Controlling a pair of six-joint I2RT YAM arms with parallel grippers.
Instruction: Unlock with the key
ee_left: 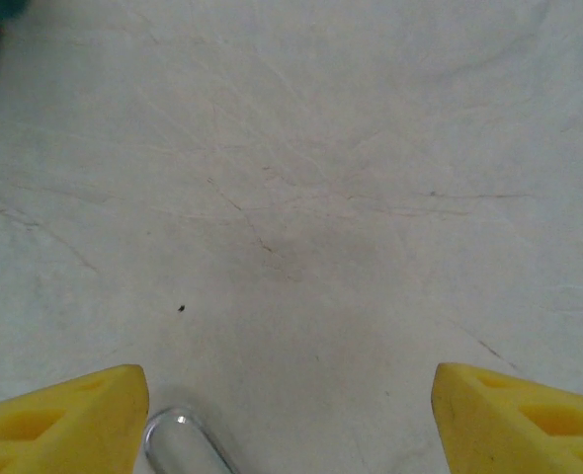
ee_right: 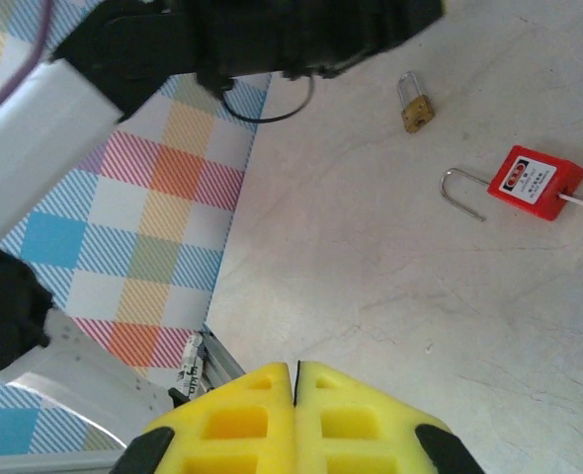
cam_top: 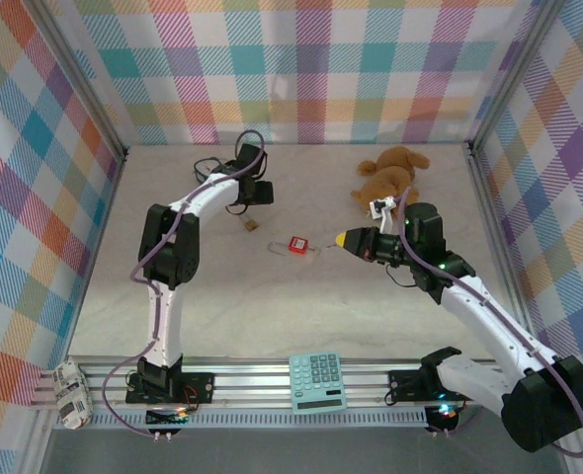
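The brass padlock (cam_top: 249, 225) (ee_right: 417, 105) lies on the pale tabletop, and its silver shackle (ee_left: 178, 446) shows beside my left finger. My left gripper (ee_left: 290, 420) (cam_top: 256, 197) hangs open just behind it, with nothing between its yellow fingers. The red padlock (cam_top: 296, 244) (ee_right: 534, 183) lies mid-table with its shackle (ee_right: 459, 190) swung open, and a thin metal piece (ee_right: 580, 201) sticks out of its other end. My right gripper (cam_top: 345, 238) (ee_right: 294, 373) is shut, just right of the red padlock. I cannot make out the key, and only a thin dark seam shows between the right pads.
A brown teddy bear (cam_top: 390, 175) lies at the back right, close behind my right wrist. A teal calculator (cam_top: 317, 381) rests on the front rail. Plaid walls (cam_top: 301, 69) close in the back and both sides.
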